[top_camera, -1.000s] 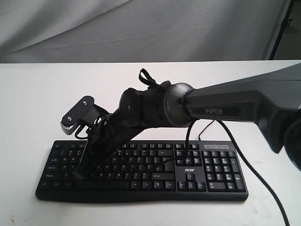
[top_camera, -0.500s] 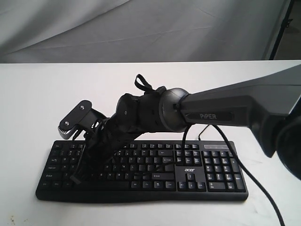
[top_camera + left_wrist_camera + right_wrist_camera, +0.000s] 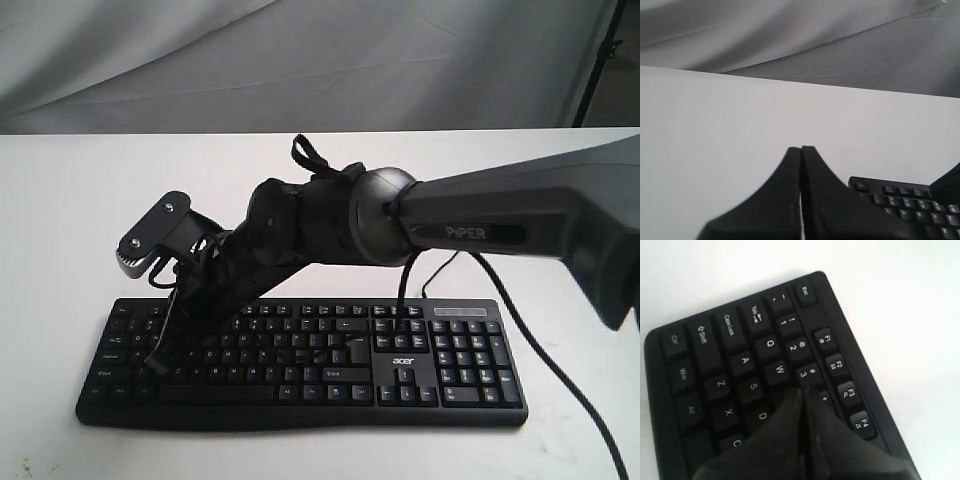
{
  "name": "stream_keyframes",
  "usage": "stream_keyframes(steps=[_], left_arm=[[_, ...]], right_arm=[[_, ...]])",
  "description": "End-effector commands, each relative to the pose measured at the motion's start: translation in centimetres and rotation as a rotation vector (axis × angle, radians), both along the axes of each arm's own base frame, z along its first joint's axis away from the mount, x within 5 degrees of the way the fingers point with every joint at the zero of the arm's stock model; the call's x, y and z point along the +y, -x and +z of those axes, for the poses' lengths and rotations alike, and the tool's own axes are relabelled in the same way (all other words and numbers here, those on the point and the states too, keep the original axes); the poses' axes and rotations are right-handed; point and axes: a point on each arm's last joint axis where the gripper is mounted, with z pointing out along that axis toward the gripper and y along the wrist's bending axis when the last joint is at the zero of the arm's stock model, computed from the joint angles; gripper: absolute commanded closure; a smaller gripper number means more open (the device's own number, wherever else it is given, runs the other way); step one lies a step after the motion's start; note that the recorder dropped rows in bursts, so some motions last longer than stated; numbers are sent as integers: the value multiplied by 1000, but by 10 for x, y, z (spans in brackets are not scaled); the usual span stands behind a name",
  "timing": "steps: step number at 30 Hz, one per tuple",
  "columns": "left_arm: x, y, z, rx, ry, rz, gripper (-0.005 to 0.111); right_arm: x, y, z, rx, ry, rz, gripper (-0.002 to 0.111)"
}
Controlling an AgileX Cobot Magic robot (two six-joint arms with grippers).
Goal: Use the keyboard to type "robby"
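Observation:
The black keyboard (image 3: pixel 330 352) lies on the white table (image 3: pixel 70 200), its "acer" logo facing the front. My right arm reaches across it from the right, and my right gripper (image 3: pixel 157 363) hangs over the left letter keys. In the right wrist view the right gripper (image 3: pixel 804 391) is shut, with its tips just over the keyboard (image 3: pixel 740 360) between the 3, W and D keys. My left gripper (image 3: pixel 801 149) is shut on nothing above bare table, with the keyboard's corner (image 3: pixel 900 200) beside it. The left gripper does not show in the exterior view.
A black cable (image 3: pixel 545 365) runs from the right arm across the table past the keyboard's number pad. A thinner cable (image 3: pixel 440 270) leaves the keyboard's back edge. Grey cloth (image 3: pixel 300 60) hangs behind the table. A black stand leg (image 3: pixel 600 60) is at the far right.
The right arm has shifted its gripper leftwards along the keyboard, dipping and then rising slightly. The keyboard has not moved.

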Motion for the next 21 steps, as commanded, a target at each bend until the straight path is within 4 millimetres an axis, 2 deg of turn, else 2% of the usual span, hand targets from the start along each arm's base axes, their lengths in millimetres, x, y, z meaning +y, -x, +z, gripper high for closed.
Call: stream_keyframes(steps=[1, 4, 8, 11, 15, 21], left_arm=[[0, 0, -1, -2, 13, -4, 107], [0, 0, -1, -2, 13, -4, 107], [0, 0, -1, -2, 11, -4, 107], [0, 0, -1, -2, 11, -4, 107], [0, 0, -1, -2, 11, -4, 107], [0, 0, -1, -2, 14, -4, 107]], right_arm=[[-3, -1, 14, -17, -6, 7, 108], [-10, -2, 18, -14, 4, -1, 108], [-36, -3, 20, 2, 26, -42, 108], [-58, 2, 25, 14, 39, -73, 108], [-79, 15, 22, 17, 51, -115, 108], [-85, 19, 9, 20, 68, -137, 108]])
